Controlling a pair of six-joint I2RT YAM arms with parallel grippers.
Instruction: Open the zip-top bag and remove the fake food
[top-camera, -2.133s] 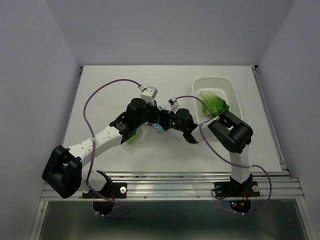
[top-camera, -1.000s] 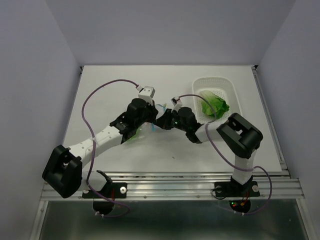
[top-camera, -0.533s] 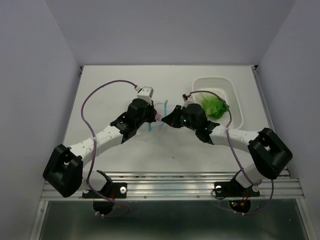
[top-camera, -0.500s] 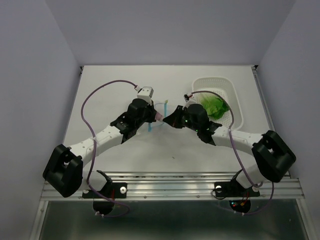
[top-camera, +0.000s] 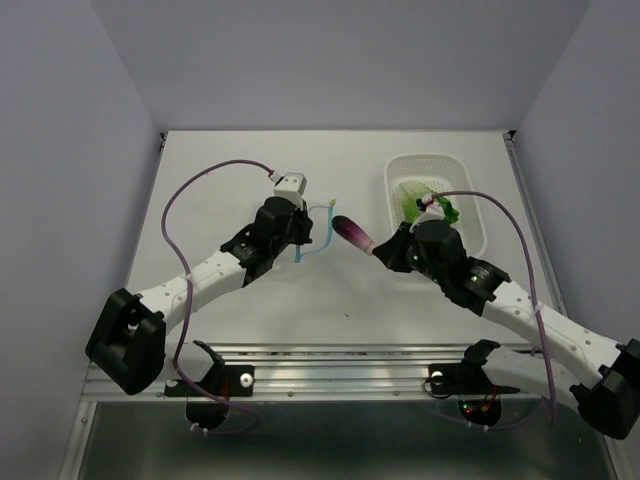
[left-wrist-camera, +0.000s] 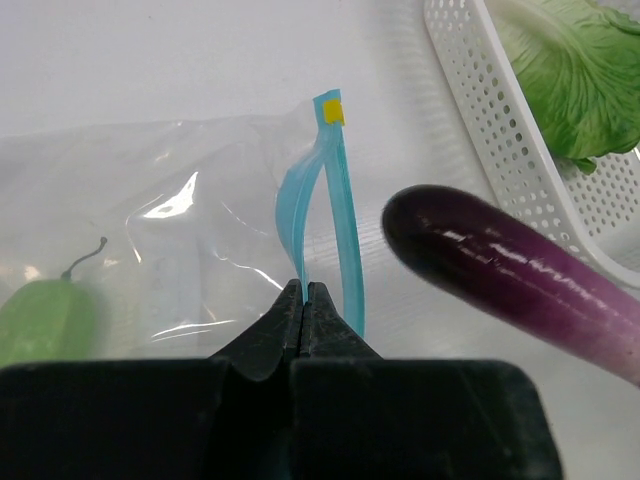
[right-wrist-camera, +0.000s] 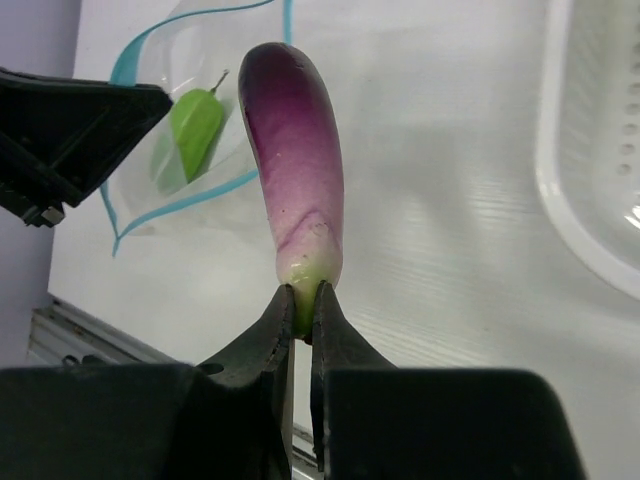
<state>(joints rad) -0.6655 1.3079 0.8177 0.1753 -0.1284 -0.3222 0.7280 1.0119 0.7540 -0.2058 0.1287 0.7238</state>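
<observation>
Our left claw (left-wrist-camera: 303, 290) is pressed together on the blue zip strip (left-wrist-camera: 346, 230) of the zip-top bag (left-wrist-camera: 150, 200). It pinches one side of the strip right at its tips. The other side of the strip bows away just beside them, so the mouth of the bag gapes open. The clear, crinkly bag lies on the worktop (top-camera: 230, 180), in front of this claw and off to its left. Inside the bag, low and to the left of the claw tips, we see a small green toy (left-wrist-camera: 45, 315) with a thin stem.

Our right claw (right-wrist-camera: 303, 295) is pinching the purple toy vegetable (right-wrist-camera: 293, 160) by its pale green end. The purple piece sticks straight out from the claw tips and is outside the bag. Its round dark end is near the open mouth of the bag and near the left claw. It is held up clear of the worktop.

The leafy green toy (top-camera: 412, 192) lies in the white basket (top-camera: 470, 200). The basket sits to the right of the right claw, well apart from the bag.
</observation>
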